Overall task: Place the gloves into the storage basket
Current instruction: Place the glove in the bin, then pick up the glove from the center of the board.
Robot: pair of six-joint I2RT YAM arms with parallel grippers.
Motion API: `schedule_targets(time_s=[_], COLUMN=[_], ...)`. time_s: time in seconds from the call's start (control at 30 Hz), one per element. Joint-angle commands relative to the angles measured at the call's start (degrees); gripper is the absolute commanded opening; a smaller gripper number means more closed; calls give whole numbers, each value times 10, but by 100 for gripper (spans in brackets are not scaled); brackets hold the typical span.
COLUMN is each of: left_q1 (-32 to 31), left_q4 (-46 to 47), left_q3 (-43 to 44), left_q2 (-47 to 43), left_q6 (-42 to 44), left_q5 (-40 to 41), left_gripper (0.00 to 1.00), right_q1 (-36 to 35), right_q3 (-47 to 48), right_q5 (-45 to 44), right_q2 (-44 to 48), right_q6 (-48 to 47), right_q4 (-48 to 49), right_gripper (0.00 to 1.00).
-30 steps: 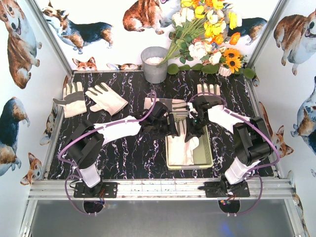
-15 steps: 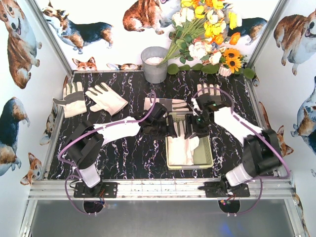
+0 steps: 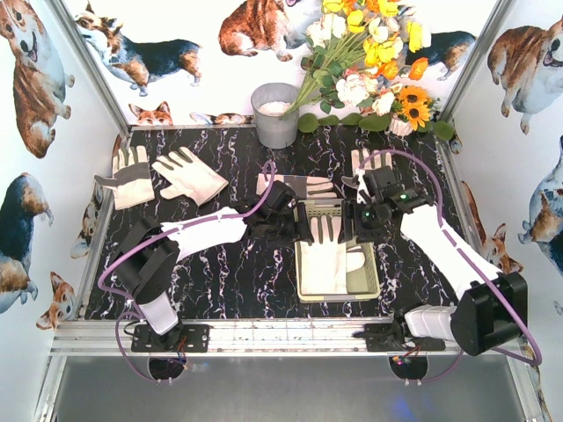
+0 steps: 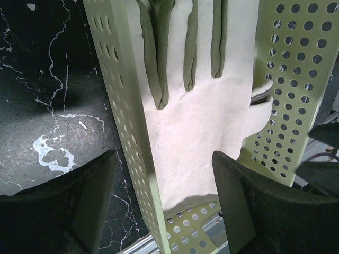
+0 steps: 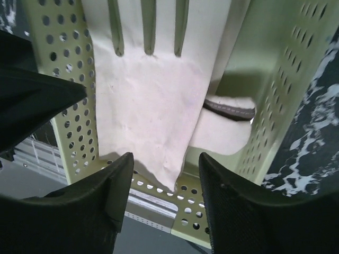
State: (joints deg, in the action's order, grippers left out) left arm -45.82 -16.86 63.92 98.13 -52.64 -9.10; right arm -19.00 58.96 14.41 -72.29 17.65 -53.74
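The pale yellow-green storage basket [image 3: 373,280] sits at the table's middle right. A cream glove [image 3: 328,255] lies flat in it, fingers toward the back, over another glove with a grey cuff [image 5: 229,108]. My left gripper [image 3: 304,227] is open and empty, its jaws on either side of the basket's left wall [image 4: 124,132], with the glove [image 4: 204,106] below. My right gripper [image 3: 359,220] is open and empty above the basket's far end, over the same glove [image 5: 151,100]. Further gloves [image 3: 373,160] lie at the far left [image 3: 132,174], beside it [image 3: 190,175], behind the basket [image 3: 295,185] and behind my right gripper.
A round grey metal bucket [image 3: 275,114] stands at the back centre. A bunch of artificial flowers [image 3: 369,61] fills the back right. White walls with dog prints close in the left, right and back sides.
The glove that hung bunched from my right gripper now lies flat in the basket. My right gripper has let go and risen. My left gripper has shifted a little.
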Motion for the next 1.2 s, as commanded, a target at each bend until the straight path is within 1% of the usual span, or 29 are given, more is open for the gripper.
schedule_targets(time_s=[0.0,0.2,0.4,0.57,0.7,0.77,0.93,1.03,1.1,1.17], left_q1=[4,3,3,0,-4,-4,4,29,57,101], left_q4=[15,27,36,51,53,49,-8,-52,-82,-106], left_q3=[-4,-3,-1,2,10,12,17,9,1,-8], left_q2=[0,13,19,28,36,31,-28,-84,-120,-153], left_q6=[6,4,4,4,6,10,34,45,55,68], left_q5=[-9,-25,-37,-55,-60,-52,13,54,72,78], left_gripper=[67,67,67,66,66,67,78,84,85,86], right_q1=[-3,-18,-39,-55,-56,-56,-56,-55,-54,-53], right_q3=[-41,-66,-68,-61,-65,-63,-40,-14,9,29], right_q5=[20,13,-18,-26,-25,-28,-50,-66,-70,-68], right_q2=[4,-35,-90,-117,-113,-97,-36,2,24,40], right_q6=[49,61,60,60,67,70,57,55,55,54], right_q4=[54,100,135,149,152,145,95,56,33,22], right_gripper=[50,35,28,27,28,32,44,49,53,55])
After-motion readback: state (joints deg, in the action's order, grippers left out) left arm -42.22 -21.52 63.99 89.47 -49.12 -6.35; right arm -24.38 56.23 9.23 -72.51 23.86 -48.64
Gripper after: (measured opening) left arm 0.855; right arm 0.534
